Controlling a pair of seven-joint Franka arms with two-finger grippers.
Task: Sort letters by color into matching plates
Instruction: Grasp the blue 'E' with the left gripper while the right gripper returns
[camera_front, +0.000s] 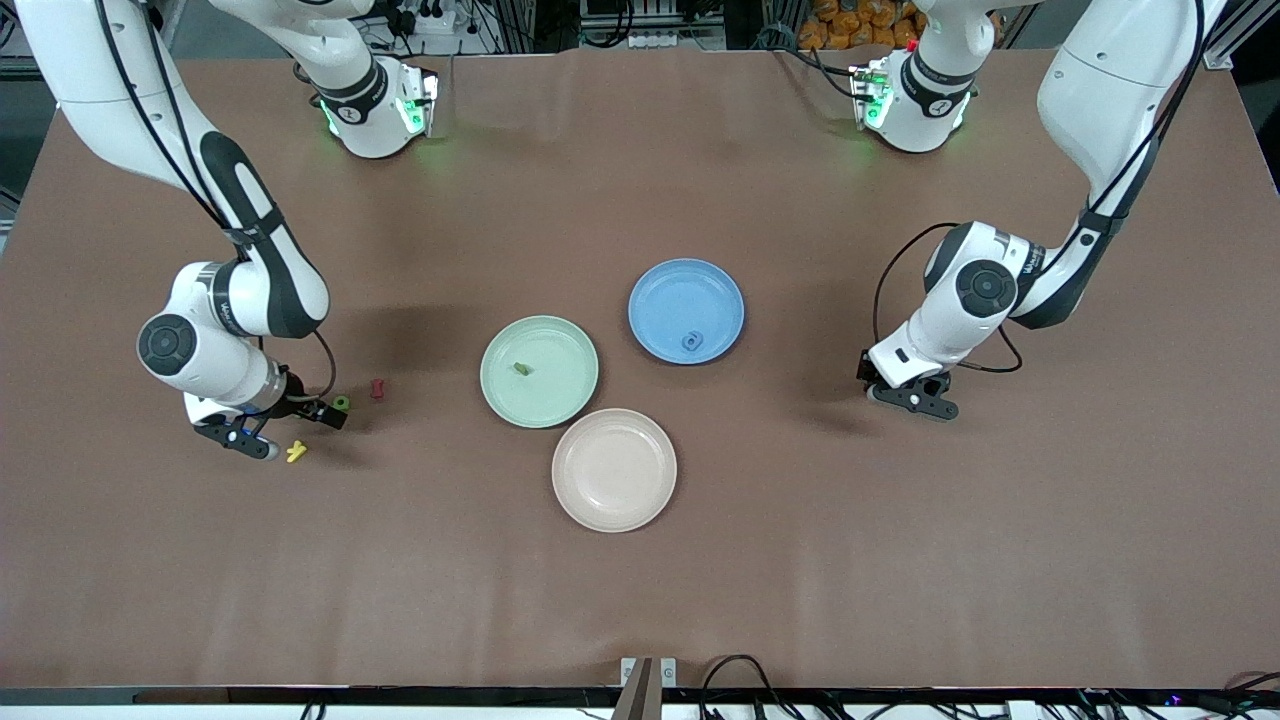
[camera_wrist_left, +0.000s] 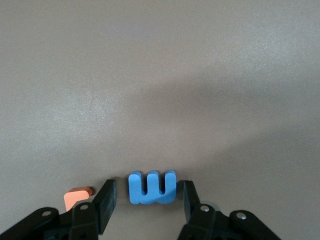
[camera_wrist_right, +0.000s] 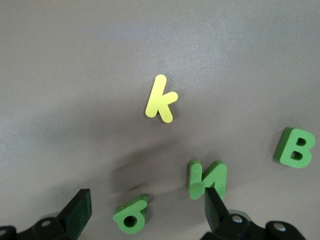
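- The left tool (camera_wrist_left: 146, 204) sits low over the counter (camera_front: 900, 560) toward the left arm's end, fingers apart with a blue W (camera_wrist_left: 152, 187) between them; neither finger seems to touch it yet.
- An orange letter (camera_wrist_left: 77, 196) lies just beside one finger (camera_wrist_left: 106, 201). If the tool closes off-centre, that finger could nudge it or drag it along.
- The W looks short against the finger pads, so a grip taken too high may slip off and drop it before it reaches the blue plate (camera_front: 686, 310).
- The right tool (camera_wrist_right: 145, 210) hangs low over a group of letters toward the right arm's end, jaws wide apart and empty.
- In the right wrist view a green round letter (camera_wrist_right: 131, 216) lies between the fingers, a green N (camera_wrist_right: 207, 178) sits against one finger (camera_wrist_right: 215, 210), and a green B (camera_wrist_right: 296, 148) lies apart.
- The risk here is the N: closing could catch it together with the round letter, or knock it aside.
- A yellow k (camera_wrist_right: 160, 99) and a red letter (camera_front: 377, 388) lie near; neither belongs in a plate, and a stray grab would missort them.
- The green plate (camera_front: 539, 371) already holds one green letter (camera_front: 520, 369), and the blue plate holds one blue letter (camera_front: 691, 342).
- A beige plate (camera_front: 614, 469) touches the green one, nearer the front camera; a careless release could land there.
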